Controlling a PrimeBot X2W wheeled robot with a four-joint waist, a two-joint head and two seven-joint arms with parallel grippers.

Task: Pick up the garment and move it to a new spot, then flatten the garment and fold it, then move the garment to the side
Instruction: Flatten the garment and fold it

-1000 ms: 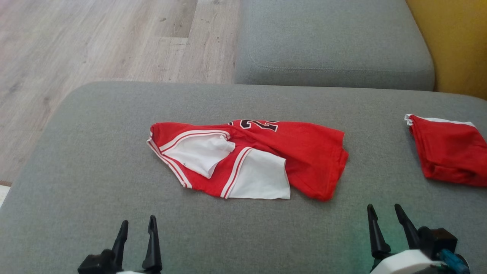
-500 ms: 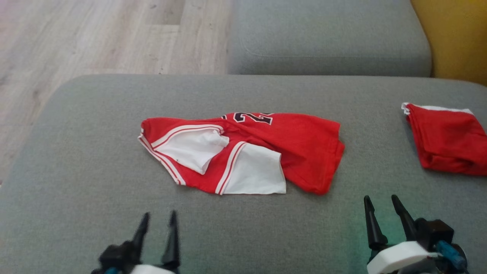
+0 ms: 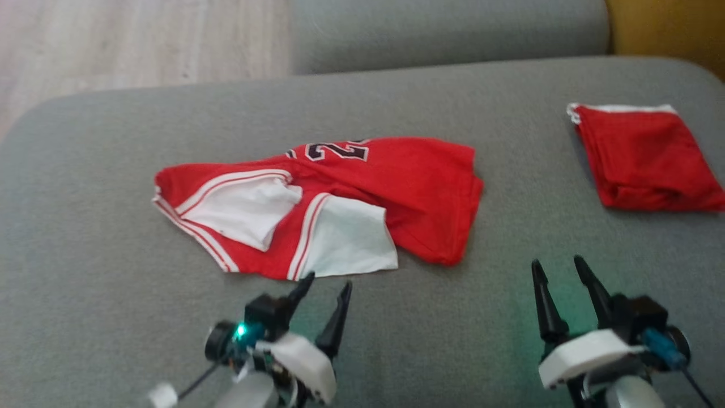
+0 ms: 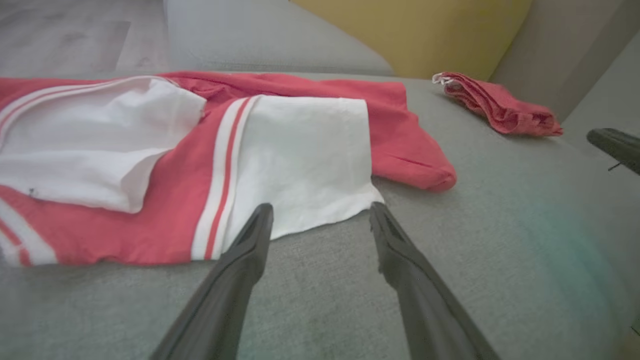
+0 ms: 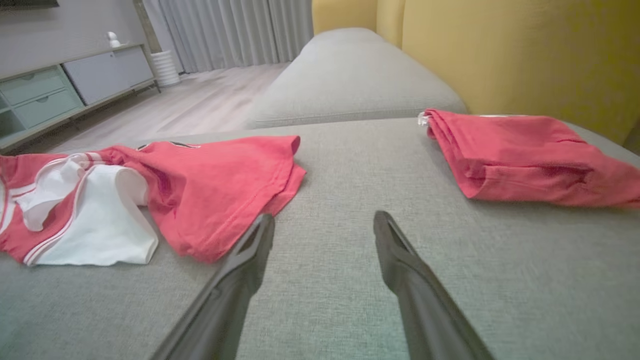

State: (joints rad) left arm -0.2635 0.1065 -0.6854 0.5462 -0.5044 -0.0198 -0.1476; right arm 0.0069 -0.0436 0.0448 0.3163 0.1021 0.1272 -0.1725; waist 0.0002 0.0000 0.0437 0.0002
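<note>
Left gripper (image 3: 327, 281) spread wide, empty, tips just short of the crumpled red jersey's (image 3: 419, 175) white hem. Right gripper (image 3: 557, 262) likewise spread and empty, near the jersey's right corner.

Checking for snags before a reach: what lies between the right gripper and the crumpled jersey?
Nothing but bare grey cushion separates the right gripper from the jersey, clearest in the head view.

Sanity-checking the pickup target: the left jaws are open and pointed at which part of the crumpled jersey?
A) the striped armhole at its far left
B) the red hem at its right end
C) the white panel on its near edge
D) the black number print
C: in the left wrist view the left gripper has its jaws open, and their tips frame the near edge of the white panel of the jersey.
</note>
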